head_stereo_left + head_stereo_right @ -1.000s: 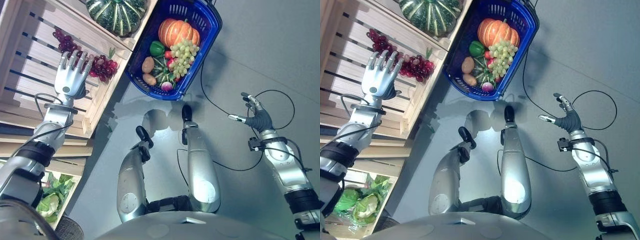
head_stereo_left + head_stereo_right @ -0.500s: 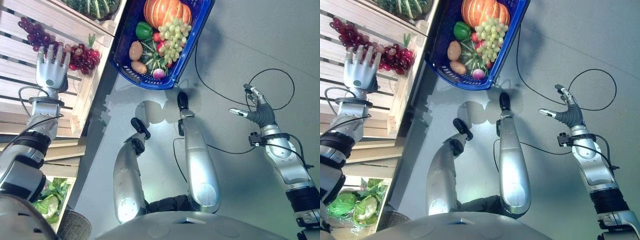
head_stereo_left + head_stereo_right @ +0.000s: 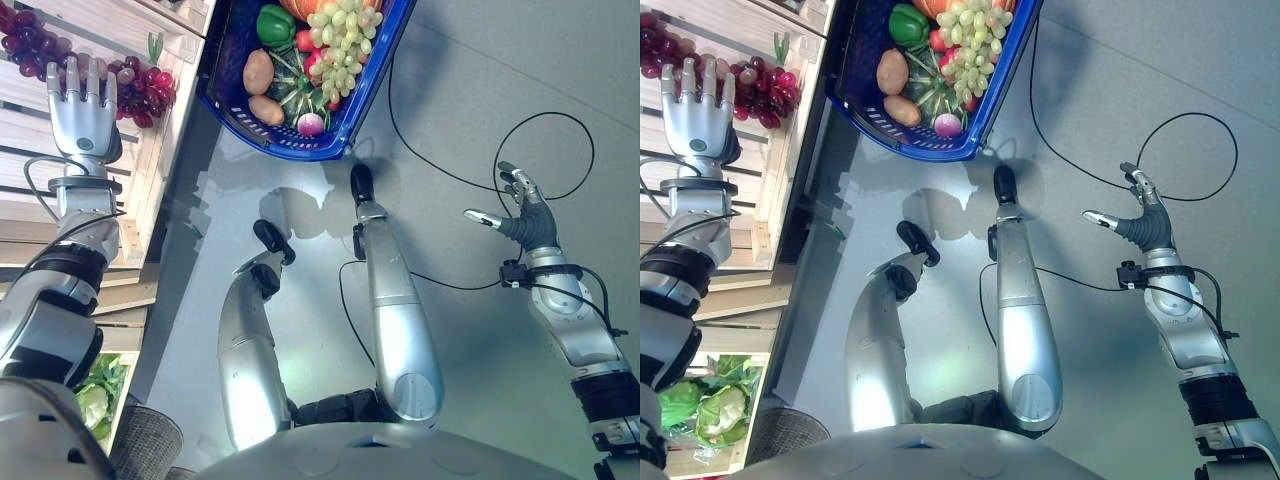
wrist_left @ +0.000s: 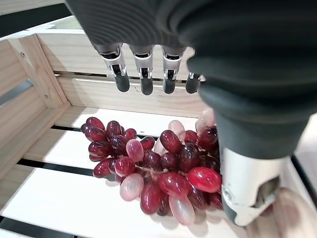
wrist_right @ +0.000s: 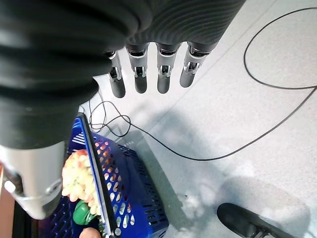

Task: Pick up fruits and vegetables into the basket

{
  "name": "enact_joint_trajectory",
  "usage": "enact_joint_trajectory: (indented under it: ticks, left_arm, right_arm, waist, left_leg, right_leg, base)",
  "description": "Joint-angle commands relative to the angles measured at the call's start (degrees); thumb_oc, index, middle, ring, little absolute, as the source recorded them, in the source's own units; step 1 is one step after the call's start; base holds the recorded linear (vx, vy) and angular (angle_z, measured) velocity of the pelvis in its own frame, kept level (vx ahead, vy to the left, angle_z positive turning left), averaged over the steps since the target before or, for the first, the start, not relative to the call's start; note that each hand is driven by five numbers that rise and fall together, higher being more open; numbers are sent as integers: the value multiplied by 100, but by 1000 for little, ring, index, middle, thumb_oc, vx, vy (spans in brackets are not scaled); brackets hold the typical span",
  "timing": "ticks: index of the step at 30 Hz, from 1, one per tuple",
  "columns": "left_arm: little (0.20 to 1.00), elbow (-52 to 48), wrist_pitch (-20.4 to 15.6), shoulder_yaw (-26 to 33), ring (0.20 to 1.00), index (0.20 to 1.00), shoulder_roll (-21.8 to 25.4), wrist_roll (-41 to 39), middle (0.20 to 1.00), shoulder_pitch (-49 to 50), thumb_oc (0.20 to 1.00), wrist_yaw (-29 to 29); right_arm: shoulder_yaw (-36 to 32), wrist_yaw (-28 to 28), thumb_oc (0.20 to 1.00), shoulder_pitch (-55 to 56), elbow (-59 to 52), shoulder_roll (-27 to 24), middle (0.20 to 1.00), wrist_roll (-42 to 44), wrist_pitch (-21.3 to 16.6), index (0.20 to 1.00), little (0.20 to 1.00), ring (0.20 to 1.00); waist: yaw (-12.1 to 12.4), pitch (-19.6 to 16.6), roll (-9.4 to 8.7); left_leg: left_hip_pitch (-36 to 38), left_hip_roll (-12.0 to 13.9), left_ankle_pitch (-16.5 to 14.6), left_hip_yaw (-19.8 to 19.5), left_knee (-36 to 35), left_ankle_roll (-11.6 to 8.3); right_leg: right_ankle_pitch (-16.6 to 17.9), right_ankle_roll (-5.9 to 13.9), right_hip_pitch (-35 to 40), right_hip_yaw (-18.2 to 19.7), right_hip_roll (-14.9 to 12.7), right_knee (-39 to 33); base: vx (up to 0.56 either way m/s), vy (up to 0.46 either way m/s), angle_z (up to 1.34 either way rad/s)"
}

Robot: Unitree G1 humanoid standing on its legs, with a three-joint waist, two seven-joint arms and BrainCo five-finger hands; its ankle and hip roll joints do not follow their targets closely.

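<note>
A blue basket [image 3: 292,152] stands on the floor, holding green grapes [image 3: 335,30], a green pepper [image 3: 275,25], potatoes [image 3: 258,72] and other produce. A bunch of red grapes [image 4: 158,173] lies in a wooden crate [image 3: 160,150] to the left of the basket. My left hand [image 3: 80,115] hovers open just above the red grapes [image 3: 140,85], its fingers [image 4: 144,74] straight and not touching them. My right hand [image 3: 527,222] is open over the floor far to the right, holding nothing; its wrist view shows the basket's rim [image 5: 99,178].
The crate's slatted floor and walls [image 4: 44,74] surround the grapes. Below it, a lower crate holds leafy greens [image 3: 710,415]. A dark woven bin [image 3: 145,445] sits near the bottom left. Grey floor lies between the basket and my right hand.
The whole picture has shifted, so the camera moved. My left hand has stayed open over the red grapes, now pointing straighter up the crate. The right hand has barely changed.
</note>
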Motion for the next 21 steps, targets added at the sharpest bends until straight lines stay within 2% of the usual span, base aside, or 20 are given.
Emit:
enact_joint_trajectory:
  ticks: [1,6,14,19,21]
  left_arm:
    - [1000,243,254,118,1000,1000,252,-123,1000,-39,1000,276]
    - [1000,272,284,11,1000,1000,250,-186,1000,-360,1000,370]
    - [1000,528,267,-225,1000,1000,184,-423,1000,-834,1000,125]
    - [1000,698,116,-295,1000,1000,152,-959,1000,-965,1000,-90]
    - [1000,794,50,-283,1000,1000,100,-1472,1000,-944,1000,-199]
  right_arm:
    - [159,-163,1000,-38,-81,-88,1000,92,-276,1000,1000,1000]
    - [213,-206,1000,-106,13,-119,1000,123,-299,1000,1000,1000]
    - [348,-313,1000,-277,199,-163,1000,133,-349,1000,1000,1000]
    - [431,-344,1000,-352,341,-163,1000,132,-448,1000,1000,1000]
    - [465,-366,1000,-382,394,-143,1000,121,-492,1000,1000,1000]
  waist:
    - [-139,-280,-122]
    - [-170,-280,-122]
    - [-236,-280,-80]
    - [-261,-280,-68]
    - [-265,-280,-66]
  left_leg:
    - [-377,9,-391,-286,278,-117]
    - [-449,23,-380,-273,276,-125]
    - [-637,35,-385,-246,349,-144]
    - [-748,37,-401,-232,393,-148]
    - [-796,34,-403,-230,402,-145]
  right_leg:
    - [-233,423,-1,163,-53,-108]
    - [-199,423,-94,181,-44,-125]
    - [-165,409,-339,267,-23,-83]
    - [-138,404,-457,306,-3,-101]
    - [-134,396,-507,327,15,-102]
  base:
    - [0,0,0]
    - [0,0,0]
    - [-3,21,-1]
    - [0,0,0]
    - [0,0,0]
